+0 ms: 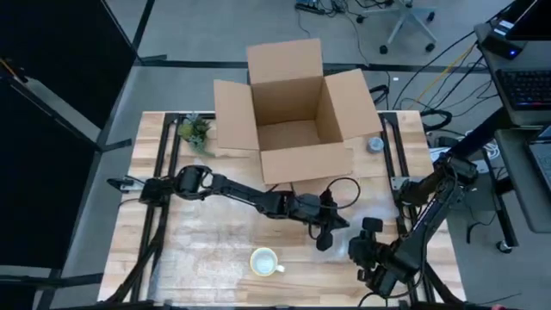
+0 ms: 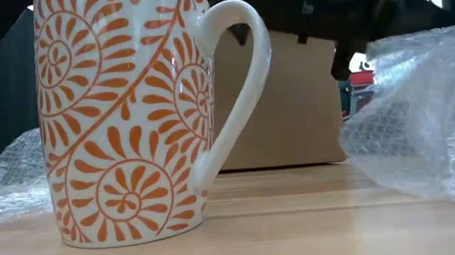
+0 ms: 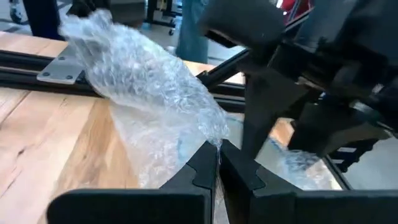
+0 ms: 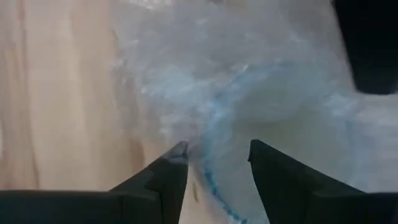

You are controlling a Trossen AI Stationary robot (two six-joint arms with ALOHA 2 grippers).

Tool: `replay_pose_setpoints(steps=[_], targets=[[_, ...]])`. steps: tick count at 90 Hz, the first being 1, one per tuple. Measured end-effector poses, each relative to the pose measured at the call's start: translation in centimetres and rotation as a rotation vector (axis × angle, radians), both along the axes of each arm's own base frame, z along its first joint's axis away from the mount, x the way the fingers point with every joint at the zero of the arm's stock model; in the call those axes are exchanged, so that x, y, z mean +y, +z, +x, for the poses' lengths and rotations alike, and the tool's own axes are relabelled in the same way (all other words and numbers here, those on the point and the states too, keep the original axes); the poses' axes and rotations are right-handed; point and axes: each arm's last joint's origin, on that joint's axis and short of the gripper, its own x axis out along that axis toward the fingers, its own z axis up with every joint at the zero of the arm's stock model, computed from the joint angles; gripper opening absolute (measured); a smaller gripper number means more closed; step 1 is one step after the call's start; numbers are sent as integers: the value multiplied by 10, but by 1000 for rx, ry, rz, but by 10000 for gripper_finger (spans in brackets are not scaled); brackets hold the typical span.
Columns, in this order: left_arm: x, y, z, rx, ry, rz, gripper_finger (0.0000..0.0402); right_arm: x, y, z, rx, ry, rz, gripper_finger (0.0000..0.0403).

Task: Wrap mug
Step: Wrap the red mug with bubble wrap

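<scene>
Mug point(image 1: 264, 262), white with orange leaf swirls, is standing upright on the desk point(image 1: 172, 232) near its front edge, still bare. Bubble wrap point(image 3: 149, 93) is lying to the mug's right, not touching it. The left gripper point(image 3: 217, 163) is pinching an edge of the wrap with its jaws together, while the right gripper point(image 4: 214, 163) is hovering over the same sheet with jaws apart. The step in hand looks like gathering the wrap; next it is going to need drawing across to the mug and folding around it.
</scene>
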Motion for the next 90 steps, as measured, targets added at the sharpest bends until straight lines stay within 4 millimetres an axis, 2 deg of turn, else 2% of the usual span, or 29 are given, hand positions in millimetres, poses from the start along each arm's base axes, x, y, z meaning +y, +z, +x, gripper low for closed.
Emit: replay_pose_setpoints(steps=[11,24,39,50,71,81,90], targets=[[-1,-3,-1,25,-3,5,0,0,9,2,12,3,20,155],[-5,-2,-1,13,-7,4,0,-2,38,-1,-10,21,52,155],[-6,-2,-1,14,-10,4,0,-11,67,-8,-12,44,67,155],[-6,-2,-1,10,-9,4,0,-21,77,-14,-5,46,43,155],[-8,-2,-2,10,-13,4,0,-31,75,-12,-58,33,-70,155],[-7,-2,-2,10,-13,5,0,-32,58,-10,-43,48,-73,155],[-7,-2,-2,11,-12,4,0,-29,37,-10,0,72,0,155]])
